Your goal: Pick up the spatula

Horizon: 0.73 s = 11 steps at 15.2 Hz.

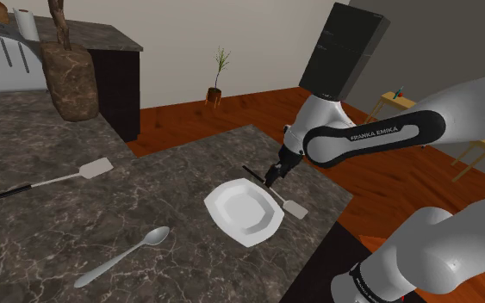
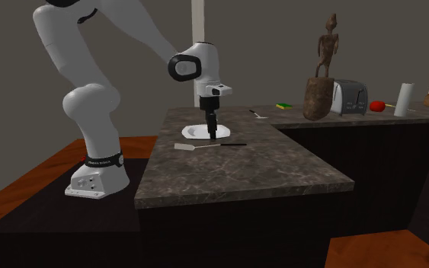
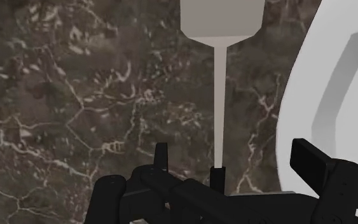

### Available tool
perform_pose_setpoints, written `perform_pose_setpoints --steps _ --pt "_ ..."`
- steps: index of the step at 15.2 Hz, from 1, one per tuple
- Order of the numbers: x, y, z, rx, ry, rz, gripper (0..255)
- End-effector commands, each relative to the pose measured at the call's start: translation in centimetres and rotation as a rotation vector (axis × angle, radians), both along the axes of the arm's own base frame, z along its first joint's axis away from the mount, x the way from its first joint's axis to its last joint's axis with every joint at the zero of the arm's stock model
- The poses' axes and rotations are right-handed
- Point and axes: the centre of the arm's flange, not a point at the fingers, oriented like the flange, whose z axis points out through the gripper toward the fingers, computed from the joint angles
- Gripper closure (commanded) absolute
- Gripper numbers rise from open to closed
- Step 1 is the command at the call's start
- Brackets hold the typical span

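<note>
End effector [image 1: 272, 179] at spatula [image 1: 294, 207] handle, grip unclear, shoulder view's left: second spatula [image 1: 94, 169], spoon [image 1: 124, 256]

The only lettering that could be read was "FRANKA EMIKA", in white capitals along the dark band on the arm [image 1: 378, 135], in the shoulder view. In that same view a dark ring [image 1: 363, 287] low on the arm bore small pale marks, too small to read. In the second exterior view the ring above the foot [image 2: 102, 161] showed similar marks, also unreadable.
</note>
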Motion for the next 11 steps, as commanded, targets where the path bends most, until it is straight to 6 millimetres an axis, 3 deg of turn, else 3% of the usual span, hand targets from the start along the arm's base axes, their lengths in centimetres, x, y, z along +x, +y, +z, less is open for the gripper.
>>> perform_pose_setpoints --steps 1,6,7,11 --pt "-0.1 0.0 -1.1 -0.001 -0.002 0.001 0" --pt "-0.1 0.0 -2.9 -0.001 -0.002 0.001 0" --pt "-0.1 0.0 -2.9 -0.001 -0.002 0.001 255" --pt "-0.1 0.0 -2.9 -0.001 -0.002 0.001 255"
